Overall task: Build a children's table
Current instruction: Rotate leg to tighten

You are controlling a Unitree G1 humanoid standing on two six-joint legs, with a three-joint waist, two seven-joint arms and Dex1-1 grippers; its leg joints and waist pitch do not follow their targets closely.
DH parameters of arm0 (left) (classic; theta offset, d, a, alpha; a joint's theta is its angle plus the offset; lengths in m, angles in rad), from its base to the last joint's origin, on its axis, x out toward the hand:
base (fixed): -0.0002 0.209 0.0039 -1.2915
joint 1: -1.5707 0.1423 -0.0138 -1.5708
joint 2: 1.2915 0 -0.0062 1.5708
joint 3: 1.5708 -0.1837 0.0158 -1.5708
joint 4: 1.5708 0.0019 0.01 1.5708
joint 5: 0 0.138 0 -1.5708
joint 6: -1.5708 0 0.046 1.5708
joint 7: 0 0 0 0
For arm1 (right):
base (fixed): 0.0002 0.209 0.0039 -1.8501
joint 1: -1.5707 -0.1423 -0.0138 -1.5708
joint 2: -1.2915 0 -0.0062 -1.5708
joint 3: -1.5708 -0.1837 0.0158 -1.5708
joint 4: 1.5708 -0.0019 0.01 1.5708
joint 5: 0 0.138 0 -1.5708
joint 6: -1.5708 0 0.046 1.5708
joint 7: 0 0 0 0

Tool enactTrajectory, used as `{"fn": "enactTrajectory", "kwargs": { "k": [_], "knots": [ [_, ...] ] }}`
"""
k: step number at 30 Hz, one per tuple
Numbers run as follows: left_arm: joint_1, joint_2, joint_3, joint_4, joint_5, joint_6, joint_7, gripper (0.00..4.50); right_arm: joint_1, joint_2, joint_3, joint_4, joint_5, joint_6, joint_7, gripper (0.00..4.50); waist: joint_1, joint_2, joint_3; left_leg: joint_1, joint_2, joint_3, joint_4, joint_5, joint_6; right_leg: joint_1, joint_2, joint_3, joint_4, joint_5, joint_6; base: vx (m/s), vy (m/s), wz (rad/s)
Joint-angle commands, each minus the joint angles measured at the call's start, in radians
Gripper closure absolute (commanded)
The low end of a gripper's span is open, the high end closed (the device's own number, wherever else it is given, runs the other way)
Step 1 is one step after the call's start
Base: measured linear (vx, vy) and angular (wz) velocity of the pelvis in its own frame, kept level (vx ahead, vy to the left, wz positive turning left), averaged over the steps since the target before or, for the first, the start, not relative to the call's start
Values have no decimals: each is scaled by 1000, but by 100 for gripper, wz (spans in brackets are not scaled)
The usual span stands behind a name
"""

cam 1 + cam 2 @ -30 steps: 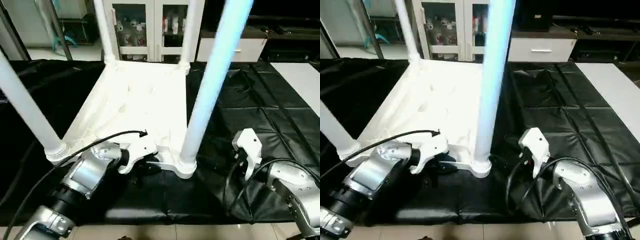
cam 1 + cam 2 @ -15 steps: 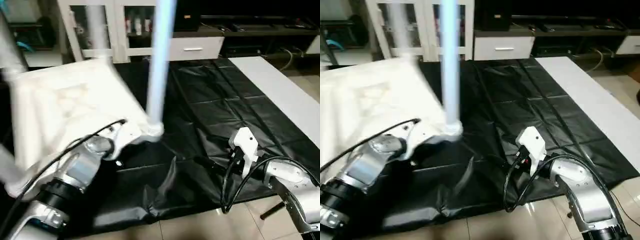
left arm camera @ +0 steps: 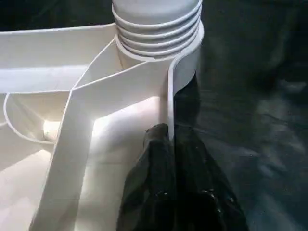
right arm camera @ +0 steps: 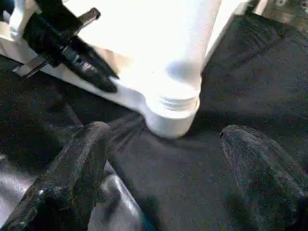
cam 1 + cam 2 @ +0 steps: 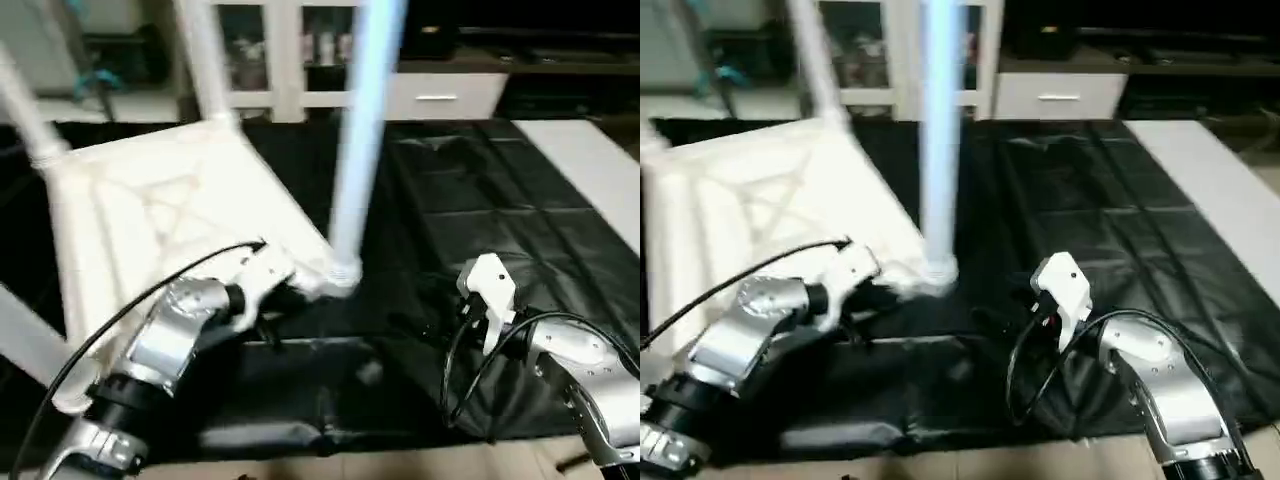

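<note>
The children's table lies upside down on the black mat, its ribbed white tabletop (image 5: 170,210) turned askew. Four legs stand in sockets: the near-right leg (image 5: 365,120), the near-left leg and two far legs. My left gripper (image 3: 168,139) is shut on the tabletop's thin rim wall, right beside the corner socket (image 3: 159,43) of the near-right leg. My right gripper (image 4: 166,132) is open, its fingers (image 4: 86,159) spread wide just above the mat, a short way in front of that same socket (image 4: 173,113) and not touching it.
The black mat (image 5: 480,190) is wrinkled near its front edge, with tiled floor below it. A flat white board (image 5: 590,160) lies at the right of the mat. White cabinets (image 5: 290,50) stand at the back. A black cable loops over each forearm.
My left gripper's fingers have closed on the tabletop's rim. The table has turned on the mat, its near-right corner shifting left and away. The mat has bunched. My right gripper stays open.
</note>
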Motion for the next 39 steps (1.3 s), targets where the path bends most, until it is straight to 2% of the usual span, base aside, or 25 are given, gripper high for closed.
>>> {"fn": "enactTrajectory", "kwargs": {
  "k": [1, 3, 4, 7, 8, 10, 17, 18, 20, 21, 24, 28, 34, 35, 36, 39],
  "knots": [
    [35, -15, -86, 16, -2, -13, -54, 444, -1, -5, -7, -3, -2, -10, 2, 54, -6, -12, -38, 6, 41, -3, -66, -182, 68, 42, -49, 45, -74, -178, -200, 0, 0, 0],
    [37, -12, -102, 18, 8, -18, -63, 444, 0, -6, -6, -3, -4, -12, 4, 54, -5, -12, -35, 9, 41, -2, -69, -217, 54, 39, -50, 47, -81, -232, -182, 0, 0, 0],
    [38, -8, -125, 24, 25, -32, -66, 444, 0, -10, -7, -3, -3, -13, 8, 54, -4, -13, -33, 10, 42, -5, -74, -246, 36, 39, -51, 47, -86, -289, -158, 0, 0, 0],
    [34, -2, -151, 48, 53, -76, -70, 444, -1, -16, -8, -2, -3, -14, 14, 54, -3, -12, -33, 13, 42, -5, -76, -264, 24, 34, -51, 50, -91, -317, -135, 0, 0, 0],
    [31, -5, -155, 56, 59, -89, -67, 444, -2, -19, -10, -1, -3, -15, 17, 54, -3, -15, -33, 13, 42, -4, -76, -262, 25, 34, -50, 50, -92, -315, -134, 0, 0, 0],
    [22, -18, -158, 65, 67, -100, -56, 444, -5, -24, -12, 2, -1, -15, 23, 54, -2, -14, -32, 16, 44, -3, -76, -263, 21, 32, -49, 52, -90, -300, -141, 0, 0, 0],
    [-4, -41, -145, 68, 41, -115, -62, 444, -15, -28, -14, 8, 0, -13, 29, 54, 0, -16, -35, 9, 44, -3, -75, -228, 25, 40, -50, 55, -81, -246, -153, 0, 0, 0],
    [-5, -42, -143, 69, 37, -113, -65, 420, -16, -28, -14, 8, 1, -13, 30, 54, 0, -17, -36, 5, 43, -4, -76, -224, 27, 42, -50, 55, -80, -238, -151, 0, 0, 0],
    [-16, -35, -135, 86, 47, -130, -57, 393, -21, -27, -11, 12, 1, -13, 34, 54, 1, -20, -34, 6, 42, -3, -76, -231, 29, 41, -50, 56, -82, -262, -143, 0, 0, 0],
    [-20, -29, -138, 97, 61, -145, -50, 393, -23, -27, -10, 13, 1, -14, 36, 54, 1, -23, -33, 5, 41, -3, -77, -239, 31, 40, -51, 57, -86, -282, -134, 0, 0, 0],
    [-25, -18, -142, 119, 77, -160, -53, 393, -26, -27, -9, 16, 1, -15, 39, 54, 1, -21, -31, 9, 44, -4, -80, -265, 19, 36, -52, 59, -90, -329, -119, 0, 0, 0],
    [-32, -4, -145, 132, 74, -151, -75, 393, -31, -27, -9, 19, 1, -14, 40, 54, -1, -23, -30, 5, 43, -5, -82, -274, 12, 38, -53, 60, -90, -338, -114, 0, 0, 0],
    [-46, -12, -137, 161, 69, -151, -72, 441, -30, -25, -10, 18, 1, -14, 41, 54, -2, -24, -29, 6, 42, -5, -83, -276, 10, 37, -54, 61, -94, -361, -106, 0, 0, 0],
    [-48, -9, -149, 171, 75, -150, -85, 447, -29, -26, -11, 17, 2, -14, 42, 54, -2, -22, -30, 4, 43, -7, -84, -274, 9, 38, -54, 61, -93, -358, -106, 0, 0, 0],
    [-49, -6, -158, 178, 79, -149, -94, 447, -28, -27, -12, 17, 2, -14, 43, 54, -4, -23, -31, 2, 43, -7, -84, -267, 8, 40, -54, 60, -91, -344, -106, 0, 0, 0],
    [-47, 20, -210, 179, 104, -95, -158, 447, -29, -33, -19, 24, 3, -16, 45, 54, -5, -20, -33, 4, 43, -6, -82, -252, 7, 39, -51, 61, -85, -285, -124, 0, 0, 0]
  ]
}}
